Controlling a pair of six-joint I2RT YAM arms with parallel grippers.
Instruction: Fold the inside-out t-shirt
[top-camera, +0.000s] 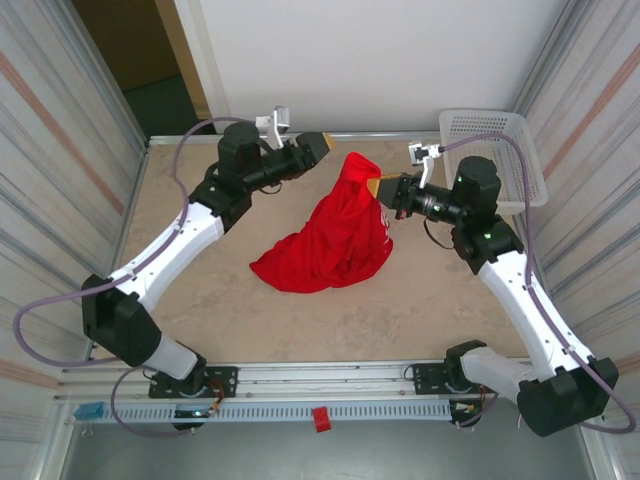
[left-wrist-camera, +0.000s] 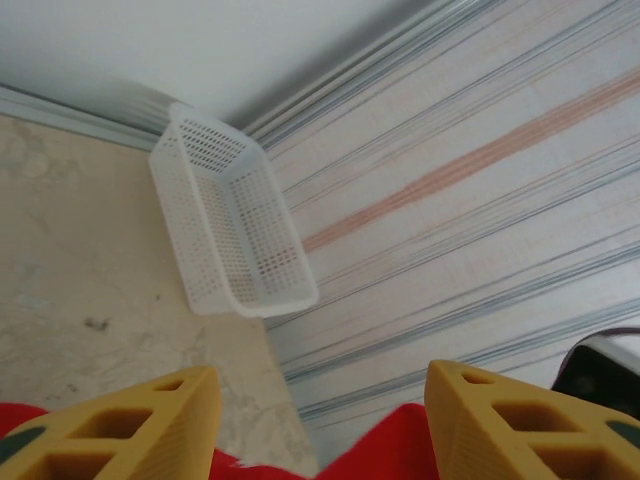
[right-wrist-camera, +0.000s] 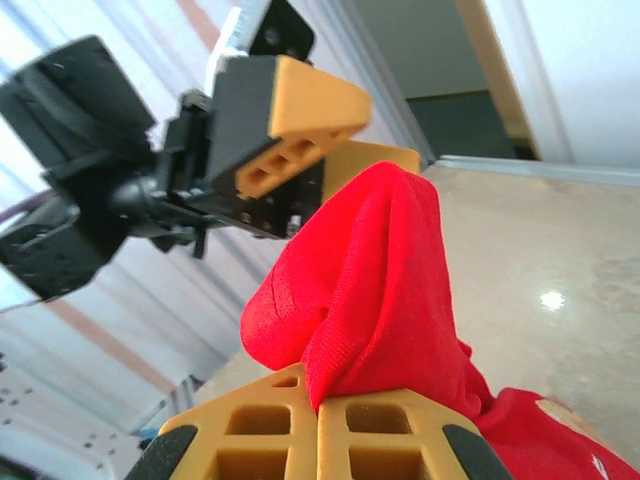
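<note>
The inside-out t-shirt (top-camera: 330, 238) is a bright red heap on the table, pulled up into a peak at its far end. My right gripper (top-camera: 377, 188) is shut on a fold near that peak, and the cloth (right-wrist-camera: 370, 270) rises straight out of its closed yellow fingers (right-wrist-camera: 400, 430). My left gripper (top-camera: 325, 143) hovers just left of the peak with its jaws apart. In the left wrist view the left gripper (left-wrist-camera: 320, 405) is open, and a strip of red cloth (left-wrist-camera: 400, 450) shows low between its fingers. From the right wrist, the left gripper (right-wrist-camera: 390, 135) sits at the top of the shirt.
A white lattice basket (top-camera: 490, 150) stands at the back right corner, also seen as the basket (left-wrist-camera: 230, 225) from the left wrist. Striped cloth curtains (top-camera: 60, 180) close in both sides. Bare tan tabletop (top-camera: 400, 310) lies in front of the shirt.
</note>
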